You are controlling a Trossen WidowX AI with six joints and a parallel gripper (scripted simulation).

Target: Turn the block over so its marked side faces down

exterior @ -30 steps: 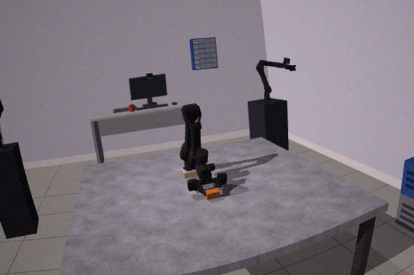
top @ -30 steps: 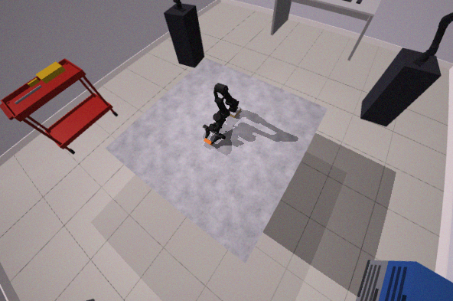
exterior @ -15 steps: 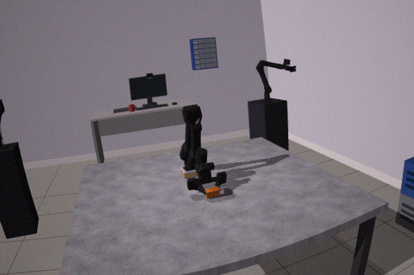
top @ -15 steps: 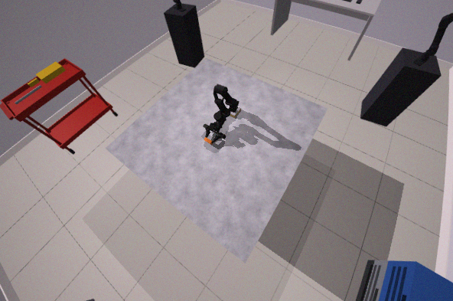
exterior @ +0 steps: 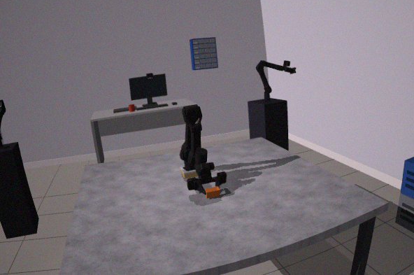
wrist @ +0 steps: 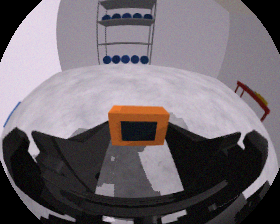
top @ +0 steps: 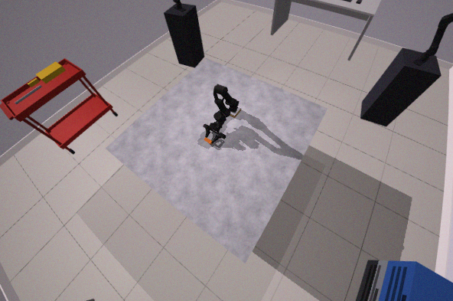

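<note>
My one arm (exterior: 191, 139) folds down low over the grey tabletop (exterior: 140, 209), and my hand (exterior: 207, 185) sits close to the surface with its two fingers pinching the single orange block (exterior: 212, 192) between them. In the wrist view the block (wrist: 139, 125) lies straight ahead, just off the tabletop or touching it; I cannot tell which. One dark square marked face shows there, framed in orange and turned toward my camera rather than downward. From above, the block (top: 208, 139) peeks out at the near end of my hand (top: 213, 138), near the middle of the tabletop (top: 172, 175). Around the room I count two other dark arms on black pedestals (top: 184, 34), one red cart (top: 50, 103), and one desk (exterior: 140, 118) carrying one monitor (exterior: 147, 87) and one red cup (exterior: 131, 108).
</note>
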